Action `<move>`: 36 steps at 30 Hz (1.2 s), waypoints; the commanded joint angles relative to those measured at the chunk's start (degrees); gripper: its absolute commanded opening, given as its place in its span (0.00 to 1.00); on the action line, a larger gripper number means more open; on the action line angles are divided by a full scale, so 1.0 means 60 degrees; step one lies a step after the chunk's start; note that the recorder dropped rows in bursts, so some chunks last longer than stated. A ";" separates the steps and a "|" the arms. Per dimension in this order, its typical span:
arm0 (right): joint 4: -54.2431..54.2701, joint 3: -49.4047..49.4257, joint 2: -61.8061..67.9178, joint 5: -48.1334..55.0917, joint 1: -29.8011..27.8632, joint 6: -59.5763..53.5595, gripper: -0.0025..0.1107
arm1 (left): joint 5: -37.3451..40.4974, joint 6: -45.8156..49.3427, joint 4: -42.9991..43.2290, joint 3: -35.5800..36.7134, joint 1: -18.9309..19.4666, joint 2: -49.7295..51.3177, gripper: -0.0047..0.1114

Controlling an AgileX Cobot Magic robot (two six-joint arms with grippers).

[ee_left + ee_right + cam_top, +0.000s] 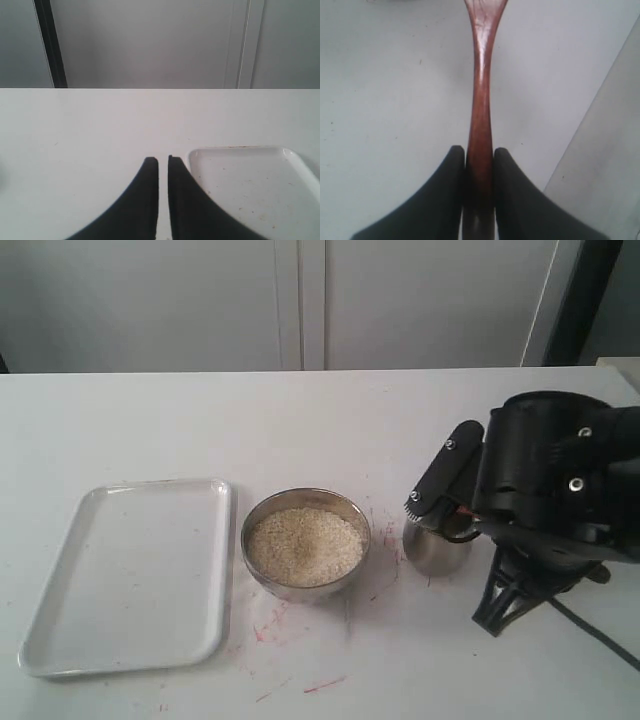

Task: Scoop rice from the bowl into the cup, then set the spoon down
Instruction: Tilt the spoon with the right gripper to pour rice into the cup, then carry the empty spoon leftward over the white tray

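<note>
Inspecting containers, found rice (305,545) heaped in the bowl (300,592) at mid-table. Found the cup (435,552) just right of it, apart, interior hidden. Recorded right gripper (479,150) clamped on the spoon (481,100) handle by the cup, and left gripper (163,161) fingers nearly touching, beside a white tray (60,640). Noted white table (300,420) with red marks and a pale panelled wall (150,300) behind.
</note>
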 commanded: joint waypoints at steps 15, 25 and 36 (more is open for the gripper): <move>-0.0923 0.0035 0.0631 0.0413 0.0503 0.1125 0.02 | -0.0040 -0.0052 -0.0043 0.0035 -0.0033 -0.0034 0.16; 0.1244 0.0000 -0.0254 -0.0772 0.0216 0.1173 0.02 | -0.0040 -0.0052 -0.0043 0.0035 -0.0033 -0.0034 0.16; 0.3607 0.0000 -0.1202 -0.1460 -0.0472 0.1155 0.02 | -0.0040 -0.0052 -0.0043 0.0035 -0.0033 -0.0034 0.16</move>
